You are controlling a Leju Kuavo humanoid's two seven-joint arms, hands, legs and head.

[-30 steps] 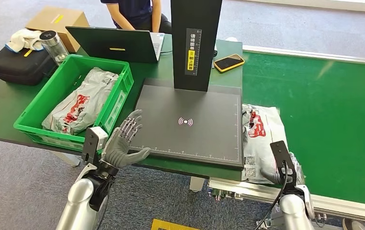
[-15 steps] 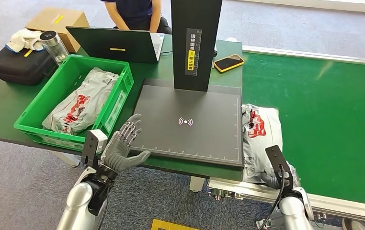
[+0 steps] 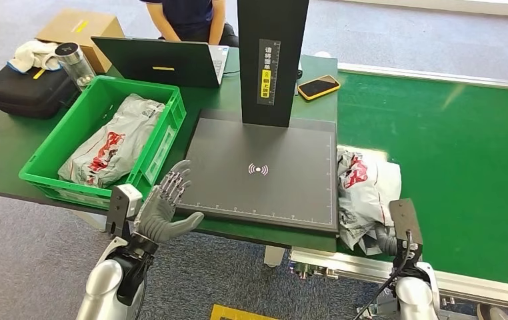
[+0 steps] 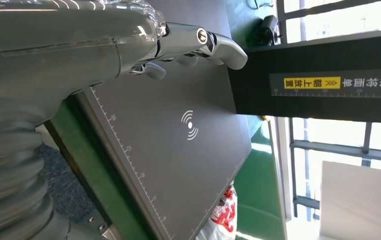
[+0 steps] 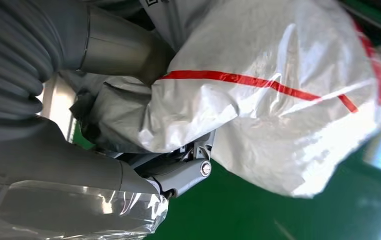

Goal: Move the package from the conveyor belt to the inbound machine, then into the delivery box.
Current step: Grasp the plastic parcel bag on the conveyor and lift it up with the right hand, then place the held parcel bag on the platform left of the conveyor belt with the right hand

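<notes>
White and grey plastic, crumpled and marked with red, is what the package [image 3: 361, 193] is made of; it is seen bunched up at the near edge of the green conveyor belt [image 3: 465, 167], just beside the right edge of the inbound machine [image 3: 265, 170]. It is gripped by the right hand [image 5: 143, 170], whose thumb and fingers are seen in the right wrist view pressed into the bag's folds. Whether the package is already lifted clear of the belt cannot be told.

The left hand [image 3: 165, 203] is held with fingers spread and nothing in it, near the front left corner of the machine's dark scanning plate.

By judgement, the task is at its first stage: the package is grasped but not yet laid on the plate, whose surface around the glowing symbol is bare. Placement on the machine and transfer into the delivery box [image 3: 101, 143] remain to be done. One similar bag [image 3: 108, 143] is already lying in that green crate.

In the head view the right hand's fingers are largely covered by the wrist camera mount and the bag. A person at a laptop [image 3: 161, 61] behind the table is cut off by the frame's top edge.
</notes>
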